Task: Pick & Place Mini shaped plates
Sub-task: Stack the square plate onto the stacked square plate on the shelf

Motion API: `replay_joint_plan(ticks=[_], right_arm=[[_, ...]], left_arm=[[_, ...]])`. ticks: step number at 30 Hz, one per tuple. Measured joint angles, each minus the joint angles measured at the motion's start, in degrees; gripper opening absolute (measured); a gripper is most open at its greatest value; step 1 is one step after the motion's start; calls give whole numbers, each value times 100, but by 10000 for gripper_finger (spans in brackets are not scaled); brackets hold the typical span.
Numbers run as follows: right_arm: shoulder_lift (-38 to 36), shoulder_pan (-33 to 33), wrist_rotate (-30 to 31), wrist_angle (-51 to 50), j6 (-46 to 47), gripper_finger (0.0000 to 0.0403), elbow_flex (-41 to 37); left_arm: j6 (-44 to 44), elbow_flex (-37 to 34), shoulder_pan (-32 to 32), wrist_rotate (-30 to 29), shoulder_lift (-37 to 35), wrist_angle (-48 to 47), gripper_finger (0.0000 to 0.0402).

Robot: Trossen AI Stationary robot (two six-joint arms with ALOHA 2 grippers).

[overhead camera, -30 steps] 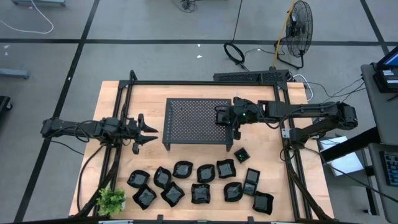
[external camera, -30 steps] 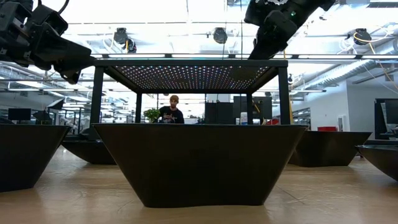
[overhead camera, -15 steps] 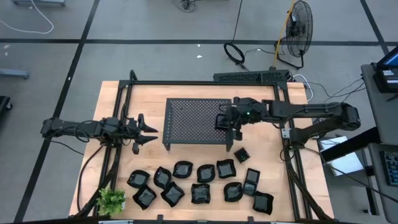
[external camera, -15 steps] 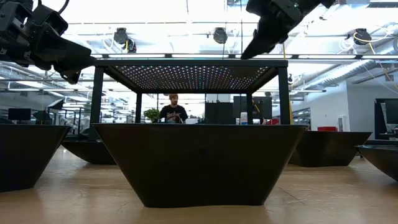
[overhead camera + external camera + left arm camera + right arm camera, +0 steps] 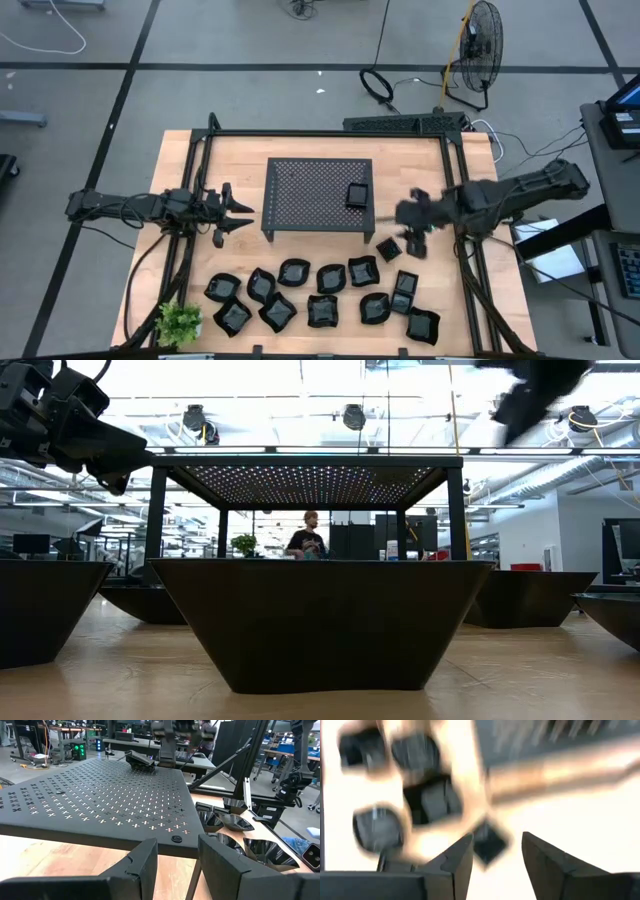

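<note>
A black perforated rack [image 5: 310,195] stands mid-table on its legs. One mini shaped plate [image 5: 357,195] lies on the rack's top near its right edge, also seen in the left wrist view [image 5: 141,761]. Several more black mini plates [image 5: 318,295] sit on the wood along the near side, and a small square one [image 5: 388,247] lies just right of the rack. My right gripper [image 5: 413,232] hovers blurred, open and empty, above that square plate [image 5: 489,841]. My left gripper [image 5: 235,212] waits open at the rack's left side [image 5: 177,865].
A small green plant [image 5: 180,322] stands at the near left corner. Black frame rails [image 5: 455,200] run along the table's sides. The low view looks over a large dark dish [image 5: 320,620] close to the camera, with a person [image 5: 305,543] in the room behind.
My right gripper has let go of the mini plate on the rack's right part and swung fast toward the table's right and near edges, off the rack, now above the small square plate. The released plate stays lying on the rack.
</note>
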Motion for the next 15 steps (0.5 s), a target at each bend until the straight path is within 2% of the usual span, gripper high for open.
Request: replay_joint_plan(ticks=[4, 8, 15], right_arm=[[276, 931, -261, -707, 1351, 158, -3], [562, 1624, -162, -425, 2237, 145, -185], [1024, 1912, -4, 530, 2858, 138, -960]], left_arm=[[-1, 0, -1, 0, 0, -1, 145], [0, 0, -2, 0, 0, 0, 145], [0, 0, 0, 0, 0, -2, 145]])
